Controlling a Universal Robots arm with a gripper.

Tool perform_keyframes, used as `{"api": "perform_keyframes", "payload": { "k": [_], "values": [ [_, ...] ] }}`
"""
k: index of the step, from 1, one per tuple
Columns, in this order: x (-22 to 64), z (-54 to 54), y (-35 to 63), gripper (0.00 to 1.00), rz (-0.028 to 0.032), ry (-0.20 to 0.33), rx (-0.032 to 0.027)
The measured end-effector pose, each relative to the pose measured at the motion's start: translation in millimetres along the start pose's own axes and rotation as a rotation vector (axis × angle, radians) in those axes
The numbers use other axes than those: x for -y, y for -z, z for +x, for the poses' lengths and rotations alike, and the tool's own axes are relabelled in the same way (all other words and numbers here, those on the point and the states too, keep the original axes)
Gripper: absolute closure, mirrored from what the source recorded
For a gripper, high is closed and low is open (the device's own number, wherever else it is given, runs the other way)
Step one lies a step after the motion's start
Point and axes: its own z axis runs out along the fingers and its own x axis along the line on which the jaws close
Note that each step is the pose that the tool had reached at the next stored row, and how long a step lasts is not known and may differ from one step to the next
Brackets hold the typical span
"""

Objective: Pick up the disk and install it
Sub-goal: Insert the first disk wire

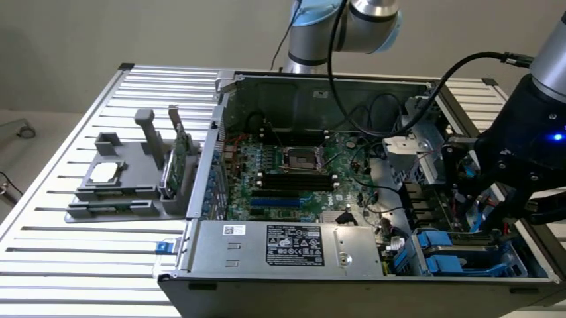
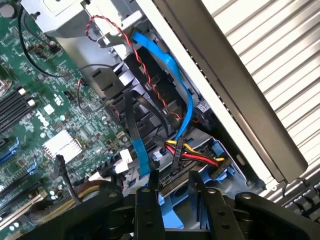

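My gripper (image 1: 478, 199) hangs over the drive bay at the exterior view's right end of the open computer case (image 1: 292, 86). In the wrist view its two black fingers (image 2: 149, 205) stand either side of the disk (image 2: 176, 207). The disk is a grey slab edged by a blue plastic carrier, and it is seen edge-on between the fingers. The gripper (image 2: 174, 187) is part open, low in the bay beside a blue carrier (image 1: 449, 260). Yellow, red and black power wires (image 2: 197, 156) and a blue data cable (image 2: 172, 75) run just beyond the fingertips.
A grey fixture (image 1: 124, 182) on the slatted table (image 1: 79, 265) holds a small square silver chip (image 1: 105, 173) and an upright green circuit card (image 1: 179, 162). The motherboard (image 1: 292, 175) fills the case floor. The power supply (image 1: 287, 245) sits along the near wall, and cables crowd the bay.
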Motion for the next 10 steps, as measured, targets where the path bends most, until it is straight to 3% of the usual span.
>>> {"api": "perform_keyframes", "payload": {
  "k": [6, 10],
  "values": [
    [-2.2, -2.9, -0.2, 0.63, -0.0320, -0.026, -0.0234],
    [-2.9, -3.8, -0.2, 0.63, -0.0475, -0.047, -0.0320]
  ]
}}
